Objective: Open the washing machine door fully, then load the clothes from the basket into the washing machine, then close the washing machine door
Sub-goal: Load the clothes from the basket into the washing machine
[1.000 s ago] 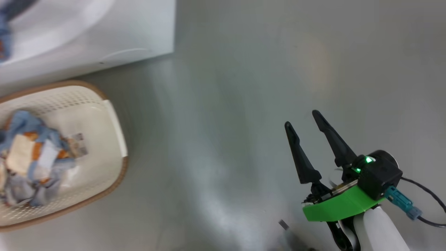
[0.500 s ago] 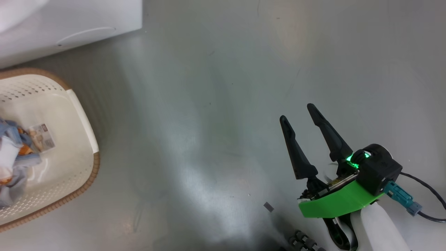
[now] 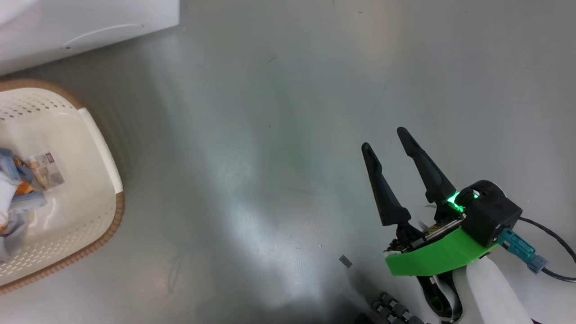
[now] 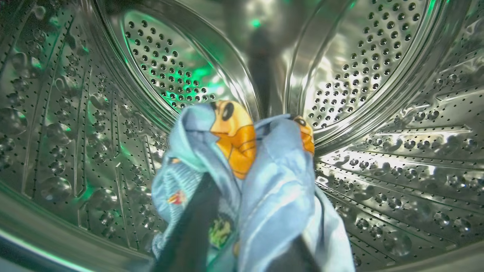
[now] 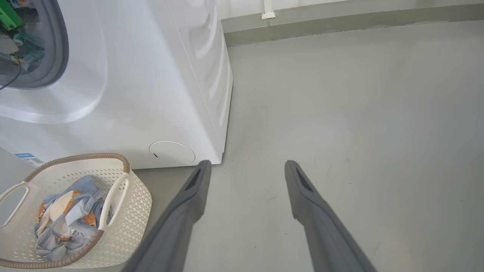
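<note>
The basket stands on the floor just in front of the washing machine, at its lower front corner, with the clothes lying in it. To the right of both, well apart from them, the right gripper hangs over bare floor. The left gripper is inside the drum, with a garment caught between its jaws and draped over them.
</note>
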Tool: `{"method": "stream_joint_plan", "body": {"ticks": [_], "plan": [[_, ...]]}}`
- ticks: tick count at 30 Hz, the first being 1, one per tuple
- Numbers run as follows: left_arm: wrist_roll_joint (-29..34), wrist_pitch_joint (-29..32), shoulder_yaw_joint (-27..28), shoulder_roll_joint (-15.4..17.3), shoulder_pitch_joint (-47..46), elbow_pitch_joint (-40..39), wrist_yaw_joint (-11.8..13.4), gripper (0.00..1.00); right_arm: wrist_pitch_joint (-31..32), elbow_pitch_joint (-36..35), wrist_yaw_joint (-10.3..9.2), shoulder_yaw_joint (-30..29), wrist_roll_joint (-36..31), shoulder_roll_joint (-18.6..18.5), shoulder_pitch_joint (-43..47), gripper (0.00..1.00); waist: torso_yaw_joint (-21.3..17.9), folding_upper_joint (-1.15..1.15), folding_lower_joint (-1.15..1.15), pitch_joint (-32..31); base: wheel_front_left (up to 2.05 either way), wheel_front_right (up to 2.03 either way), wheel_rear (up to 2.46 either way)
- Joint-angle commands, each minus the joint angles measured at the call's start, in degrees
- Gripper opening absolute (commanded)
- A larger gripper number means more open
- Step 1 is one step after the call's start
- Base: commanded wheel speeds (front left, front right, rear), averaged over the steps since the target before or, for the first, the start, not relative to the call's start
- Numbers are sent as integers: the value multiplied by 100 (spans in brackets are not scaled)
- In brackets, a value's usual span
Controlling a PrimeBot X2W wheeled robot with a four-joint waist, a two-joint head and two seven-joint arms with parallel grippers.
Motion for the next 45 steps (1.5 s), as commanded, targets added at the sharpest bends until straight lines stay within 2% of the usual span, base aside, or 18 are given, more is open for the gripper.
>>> {"method": "stream_joint_plan", "body": {"ticks": [1, 13, 22, 26, 37, 45], "plan": [[-14, -6, -18, 232, 16, -92, -40, 100, -49, -98, 16, 97, 42, -14, 55, 100, 20, 0, 0, 7, 0, 0, 0], [-45, -172, -166, 155, 198, -25, -181, 100, -49, -35, 16, 11, 50, -14, 0, 100, 157, 0, 0, -151, 0, 0, 0], [-209, -324, -21, 95, 1282, -568, -168, 100, -49, -3, 16, -129, 0, -14, 56, 100, 352, 0, 0, -455, 0, 0, 0], [-253, -335, 90, 38, 1822, -1053, -91, 100, -49, 8, 16, -174, -39, -14, 102, 100, 448, 0, 0, -586, 0, 0, 0], [-309, -339, 543, -495, 4421, -3836, 340, 100, -49, 77, 16, -362, -331, -14, 334, 100, 979, 0, 0, -1119, 0, 0, 0], [-47, -340, 468, -954, 6118, -5200, 787, 100, -18, 156, 16, -510, -577, -14, 537, 100, 1294, 0, 0, -1685, 0, 0, 0]]}}
